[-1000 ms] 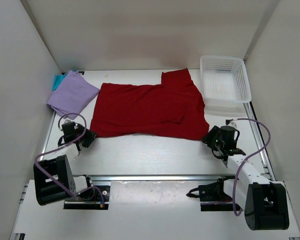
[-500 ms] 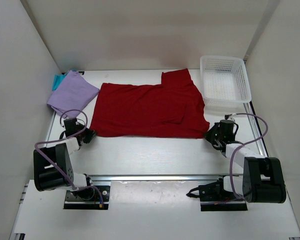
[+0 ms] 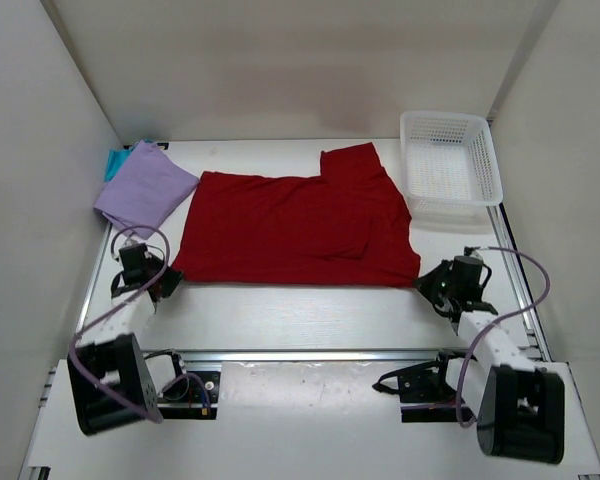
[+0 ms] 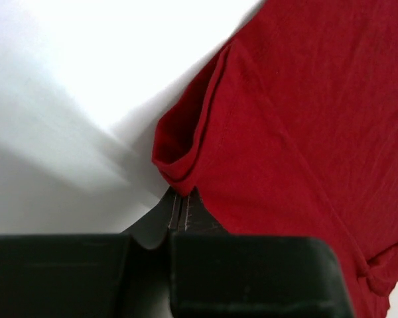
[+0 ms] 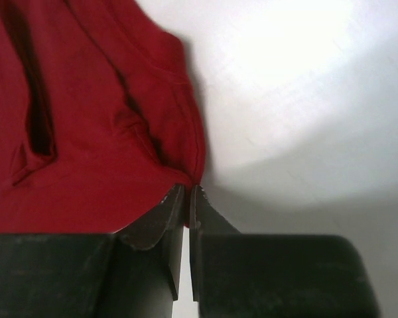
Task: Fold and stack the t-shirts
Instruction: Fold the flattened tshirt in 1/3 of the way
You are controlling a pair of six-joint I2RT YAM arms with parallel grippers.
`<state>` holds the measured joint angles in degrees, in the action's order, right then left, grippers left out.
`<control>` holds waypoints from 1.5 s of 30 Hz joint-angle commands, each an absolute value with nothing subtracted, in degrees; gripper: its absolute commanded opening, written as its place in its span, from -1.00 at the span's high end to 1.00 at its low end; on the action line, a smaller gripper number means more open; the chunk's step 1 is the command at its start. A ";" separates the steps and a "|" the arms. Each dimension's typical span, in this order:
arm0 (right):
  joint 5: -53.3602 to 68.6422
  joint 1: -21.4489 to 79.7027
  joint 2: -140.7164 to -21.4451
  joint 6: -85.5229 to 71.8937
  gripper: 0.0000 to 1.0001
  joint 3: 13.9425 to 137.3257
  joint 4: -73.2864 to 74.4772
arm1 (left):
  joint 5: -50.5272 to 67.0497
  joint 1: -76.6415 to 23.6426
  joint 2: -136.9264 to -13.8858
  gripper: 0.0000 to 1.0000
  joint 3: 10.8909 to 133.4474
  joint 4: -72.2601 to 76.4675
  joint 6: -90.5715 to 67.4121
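The deep red t-shirt (image 3: 295, 218) lies spread across the middle of the table. My left gripper (image 3: 168, 275) is shut on its near left corner (image 4: 176, 169). My right gripper (image 3: 424, 281) is shut on its near right corner (image 5: 186, 173). The near hem is stretched straight between the two grippers. The pale lavender t-shirt (image 3: 145, 187) lies folded at the far left, on top of the teal t-shirt (image 3: 113, 163), of which only an edge shows.
A white lattice basket (image 3: 450, 165) stands at the far right, next to the red shirt's sleeve. White walls close in the table on the left, back and right. Bare table lies between the red hem and the arm bases.
Both grippers have closed on the near corners of the red shirt and pulled them toward the near edge and outward. The hem now runs straighter and lower.
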<state>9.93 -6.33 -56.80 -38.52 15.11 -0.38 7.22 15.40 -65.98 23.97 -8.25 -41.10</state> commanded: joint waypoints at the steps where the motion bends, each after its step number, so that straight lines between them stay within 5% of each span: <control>1: 9.33 -8.61 -49.14 -39.03 1.00 11.78 8.84 | 3.25 16.34 -58.30 1.00 20.75 -16.60 -37.53; 5: 4.66 -6.77 -41.50 -40.17 1.00 14.32 19.06 | 5.87 17.93 -51.60 0.84 17.94 -22.66 -35.78; 8: 2.90 -5.81 -40.26 -39.20 0.94 15.38 21.45 | 6.25 14.69 -47.47 0.19 16.35 -23.64 -37.17; 9: 3.34 -5.97 -40.17 -39.03 0.74 15.29 20.40 | 6.15 14.68 -46.68 -0.27 16.52 -23.56 -37.87; 10: 3.77 -5.98 -40.34 -38.76 0.44 15.64 20.39 | 6.50 15.90 -46.41 -0.45 16.35 -23.12 -37.18; 12: 4.04 -5.98 -40.78 -37.27 0.26 17.30 20.13 | 10.26 22.12 -45.00 -0.68 17.05 -22.77 -35.87; 15: 8.16 -5.54 -41.39 -36.83 0.15 19.94 17.76 | 10.38 22.25 -42.46 -0.66 21.51 -23.11 -33.41; 19: 11.86 -3.53 -43.59 -37.17 0.13 23.55 13.99 | 9.40 14.17 -40.96 -0.40 23.56 -18.83 -33.83; 24: 8.89 8.51 -51.40 -37.36 0.51 24.34 2.12 | 10.82 -2.40 -44.55 -0.39 19.69 -8.71 -37.35; 31: 14.50 14.76 -72.33 -34.36 0.33 31.11 -7.28 | 3.77 -25.74 -58.51 -0.37 23.73 2.45 -39.90; 38: 15.73 14.93 -79.18 -33.93 0.34 32.08 -10.02 | 5.63 -29.18 -65.21 -0.12 24.79 9.22 -39.64; 45: 14.75 15.47 -81.73 -34.98 0.38 31.02 -11.42 | 8.09 -24.26 -66.45 -0.14 20.75 12.56 -40.60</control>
